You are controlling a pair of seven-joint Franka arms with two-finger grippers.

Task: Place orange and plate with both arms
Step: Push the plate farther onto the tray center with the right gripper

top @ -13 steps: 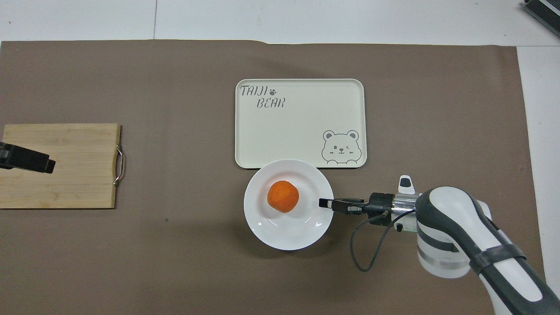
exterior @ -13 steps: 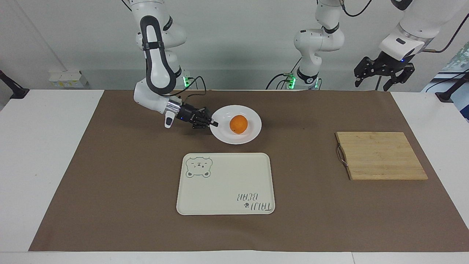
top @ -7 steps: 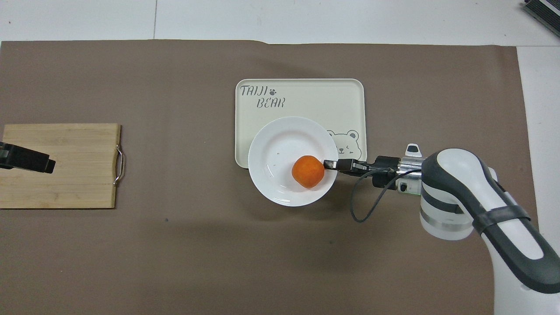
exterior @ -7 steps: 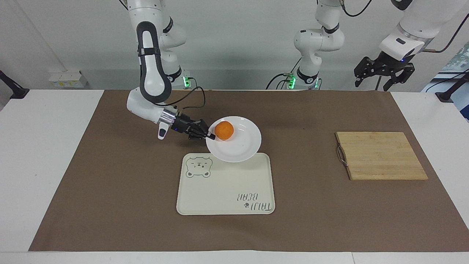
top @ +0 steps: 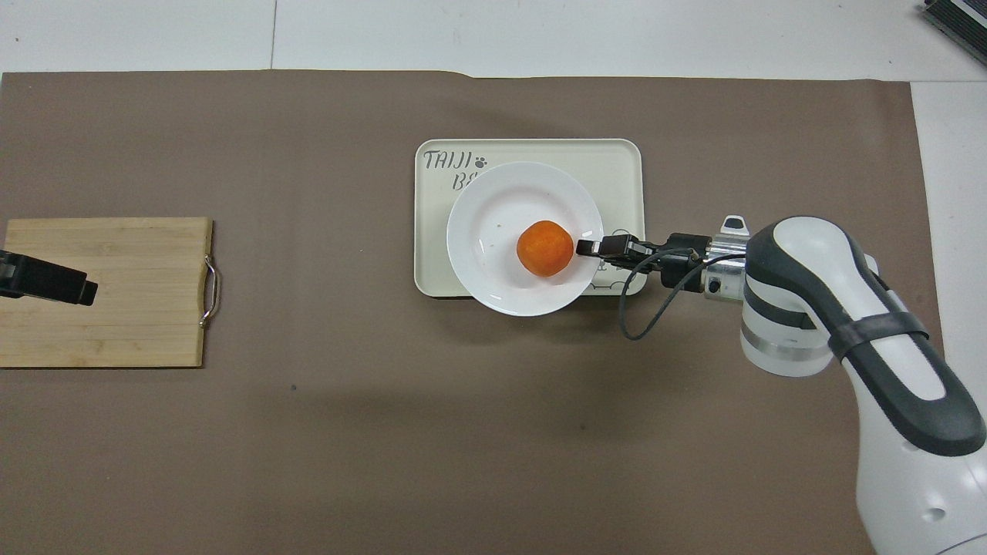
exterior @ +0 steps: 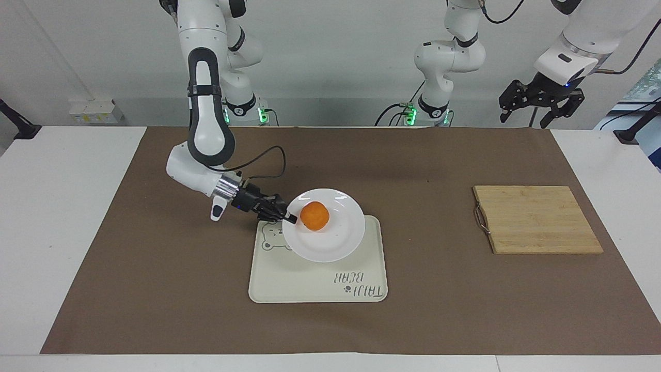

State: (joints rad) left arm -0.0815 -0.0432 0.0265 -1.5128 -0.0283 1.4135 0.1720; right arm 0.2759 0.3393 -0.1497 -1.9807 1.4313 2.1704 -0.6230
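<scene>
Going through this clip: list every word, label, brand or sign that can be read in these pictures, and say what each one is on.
"TAIJI BEAR", with a small paw print after TAIJI: printed on the cream tray, fully legible in the facing view, upside down there. In the overhead view the plate covers the end of "BEAR", so only "BE" shows.
The tray's bear drawing carries no letters.
No readable text on the cutting board, the arms or the table.

Plate [exterior: 330, 243] glossy white; tray [exterior: 315, 284] matt cream; board [exterior: 537, 219] wood grain, metal handle [exterior: 480, 219].

Tray's [top: 532, 150] bear drawing partly hidden
</scene>
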